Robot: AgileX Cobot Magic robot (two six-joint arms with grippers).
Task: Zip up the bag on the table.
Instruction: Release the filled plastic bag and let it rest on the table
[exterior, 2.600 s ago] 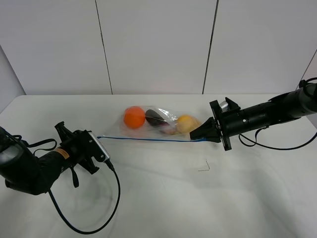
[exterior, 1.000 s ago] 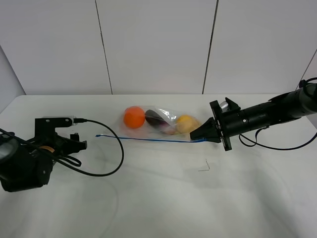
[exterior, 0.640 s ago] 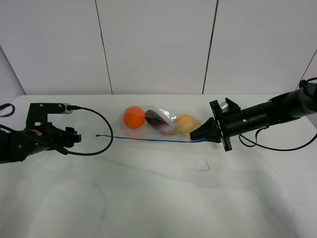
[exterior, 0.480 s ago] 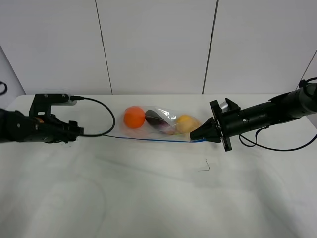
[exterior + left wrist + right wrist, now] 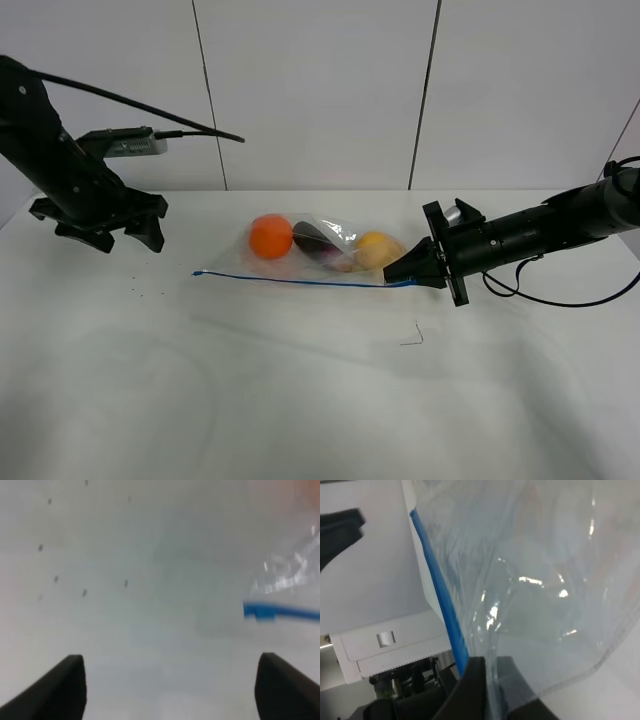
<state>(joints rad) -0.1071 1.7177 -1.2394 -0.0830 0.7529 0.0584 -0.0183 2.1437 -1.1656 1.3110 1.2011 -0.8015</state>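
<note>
The high view and the right wrist view show the right gripper (image 5: 485,680) pinching the bag (image 5: 545,580) beside its blue zip strip (image 5: 440,600). The left gripper (image 5: 103,237) gapes wide, holding nothing, upper left in the high view. The bag lies mid-frame on the white table (image 5: 300,400), with a panelled wall (image 5: 310,90) behind.

Backed by a plain pale-grey panelled wall (image 5: 310,90), split by two thin dark seams (image 5: 210,100) leaning slightly off vertical. Fronted by a wide matte white table (image 5: 300,400), dotted with a few tiny dark specks. Lit softly and evenly, with only faint shadows.
</note>
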